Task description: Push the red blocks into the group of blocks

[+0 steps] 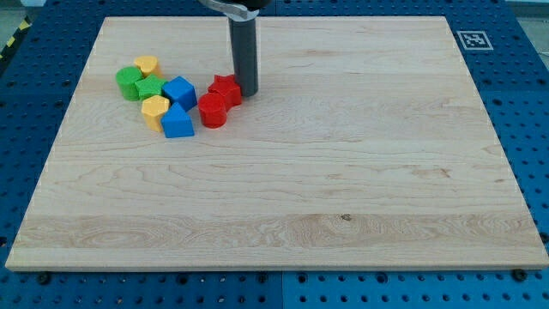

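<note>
A red star block (226, 88) and a red round block (213, 111) lie touching each other at the upper left of the wooden board (343, 172). Just to their left is a cluster: a blue cube (180, 91), a blue block (177, 124), a yellow block (155, 111), a yellow block (147, 65), a green block (129, 82) and a green star block (150, 87). The red round block sits close to the blue blocks. My tip (247, 90) stands right beside the red star, on its right side, touching or nearly touching it.
The board rests on a blue perforated table (523, 86). A black-and-white marker tag (473, 39) sits at the board's top right corner. The rod's upper part (242, 34) rises out of the view's top.
</note>
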